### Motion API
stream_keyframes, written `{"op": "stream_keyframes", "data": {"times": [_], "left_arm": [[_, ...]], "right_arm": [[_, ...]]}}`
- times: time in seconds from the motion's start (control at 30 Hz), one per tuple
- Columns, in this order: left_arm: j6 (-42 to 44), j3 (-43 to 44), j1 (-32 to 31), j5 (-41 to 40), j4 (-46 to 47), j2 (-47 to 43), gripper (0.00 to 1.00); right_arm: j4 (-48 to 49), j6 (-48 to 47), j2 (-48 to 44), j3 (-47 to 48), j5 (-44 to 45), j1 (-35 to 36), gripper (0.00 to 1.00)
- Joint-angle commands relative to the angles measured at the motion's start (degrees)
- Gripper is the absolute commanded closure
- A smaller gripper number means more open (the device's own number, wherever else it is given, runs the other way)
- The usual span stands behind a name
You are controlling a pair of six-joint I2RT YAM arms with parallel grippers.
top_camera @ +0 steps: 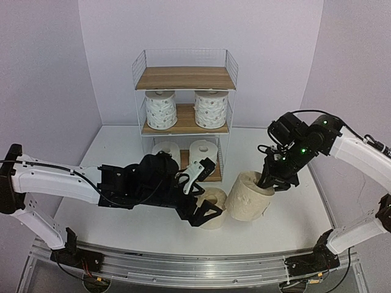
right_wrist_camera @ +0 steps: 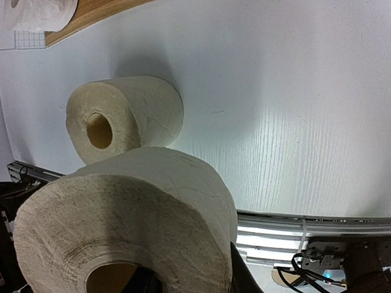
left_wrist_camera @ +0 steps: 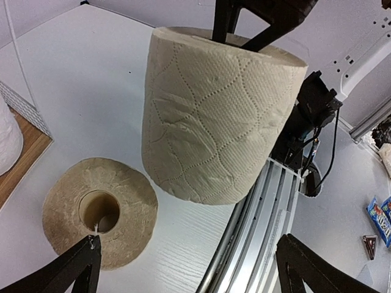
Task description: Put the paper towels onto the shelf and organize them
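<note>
Grip by right gripper (top_camera: 273, 180) on wall of tilted beige roll (top_camera: 247, 204): jaws nearly together, one finger in core, one outside. Held above table (top_camera: 122, 152) just beside standing beige roll (left_wrist_camera: 101, 213). Left gripper (top_camera: 208, 190) spread wide at standing beige roll, holding nothing. Behind, on shelf (top_camera: 185, 78): two printed rolls (top_camera: 161, 110) on middle board, two white rolls (top_camera: 166, 152) on bottom board.
</note>
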Motion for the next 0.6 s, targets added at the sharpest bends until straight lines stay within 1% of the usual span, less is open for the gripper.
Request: {"op": "stream_keyframes", "data": {"times": [0.0,0.1,0.2,0.27,0.43,0.57], "left_arm": [[2.49,5.6,-0.92,-1.38,3.37,3.57,0.0],[2.59,6.83,-1.08,-3.04,5.49,5.23,0.0],[3.1,7.57,-1.18,-1.51,6.77,6.05,0.0],[3.56,8.01,-1.25,0.99,7.75,6.7,0.0],[4.36,11.77,-1.34,0.59,5.33,9.76,0.0],[4.95,13.57,-1.38,2.6,4.37,11.6,0.0]], "right_arm": [[-2.95,-1.13,1.66,3.89,-4.65,-0.01,0.76],[-3.26,-1.37,2.46,5.28,-5.02,0.01,0.77],[-3.52,-1.49,3.1,6.46,-5.46,-0.01,0.77],[-3.58,-1.67,3.58,7.29,-5.93,0.04,0.77],[-3.78,-1.93,4.45,9.22,-6.39,0.29,0.78],[-3.9,-2.48,5.25,10.15,-6.64,0.58,0.78]]}}
